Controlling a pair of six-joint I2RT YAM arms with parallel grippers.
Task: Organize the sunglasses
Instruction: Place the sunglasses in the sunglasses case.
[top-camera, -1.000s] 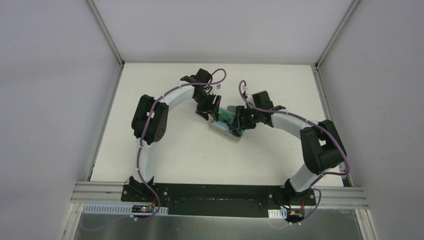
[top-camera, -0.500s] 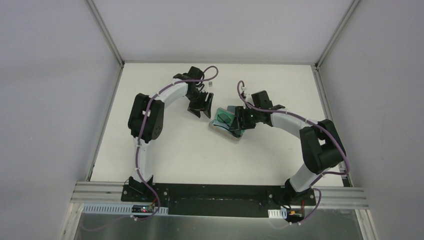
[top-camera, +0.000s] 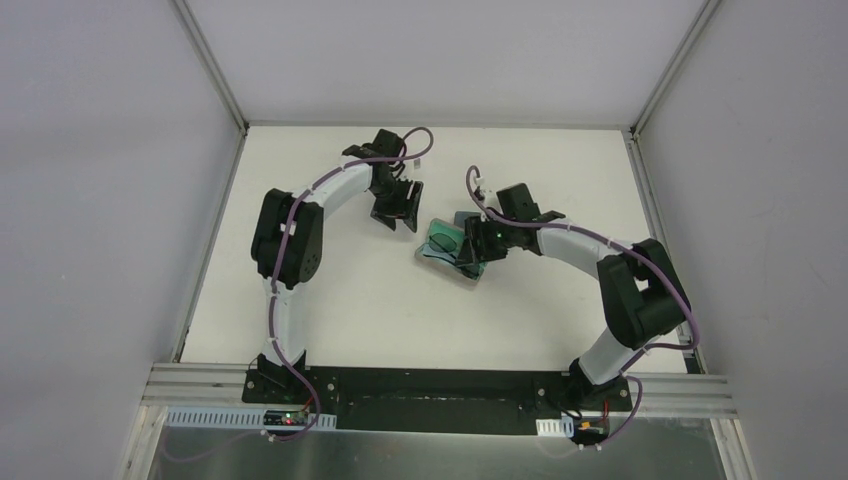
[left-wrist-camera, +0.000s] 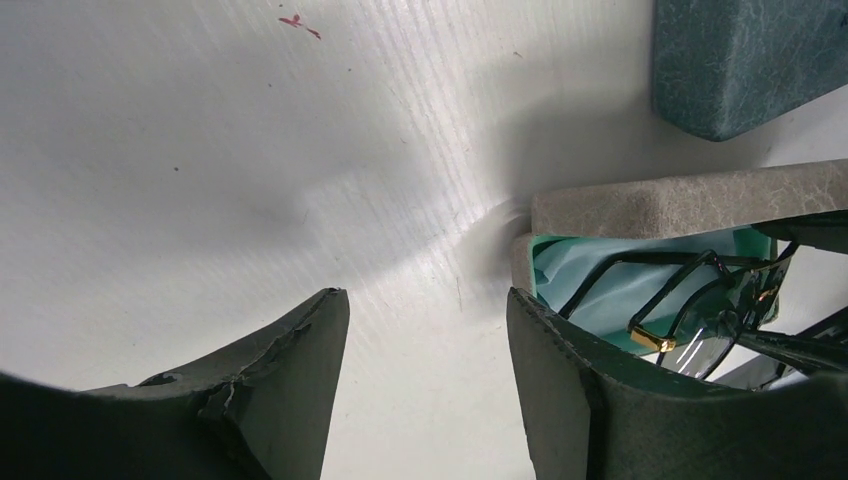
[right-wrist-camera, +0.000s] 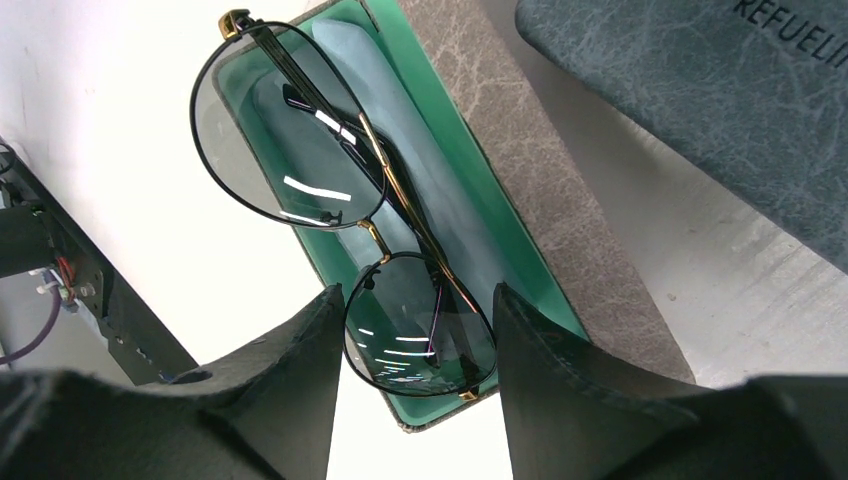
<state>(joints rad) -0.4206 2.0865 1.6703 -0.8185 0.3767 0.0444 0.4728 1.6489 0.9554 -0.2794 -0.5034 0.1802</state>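
One pair of black wire-framed sunglasses (right-wrist-camera: 330, 160) with dark lenses lies folded over the open beige case (right-wrist-camera: 520, 180), on its green lining and a light blue cloth (right-wrist-camera: 400, 120). My right gripper (right-wrist-camera: 416, 295) is shut on the sunglasses, with one lens between the fingers and its rim meeting both pads. In the top view that gripper (top-camera: 468, 250) is at the case (top-camera: 440, 258) mid-table. My left gripper (top-camera: 397, 210) stands open up-left of the case, over bare table. In the left wrist view the left gripper (left-wrist-camera: 428, 295) holds nothing, and the sunglasses (left-wrist-camera: 690, 310) and case (left-wrist-camera: 690, 200) show at right.
A closed dark blue case (right-wrist-camera: 720, 110) lies just beyond the beige one, also seen as the blue case (left-wrist-camera: 740, 60) in the left wrist view. White walls enclose the table (top-camera: 330, 290) on three sides.
My left gripper has pulled back from the case toward the upper left and now hangs over bare table. The right gripper and case have hardly moved.
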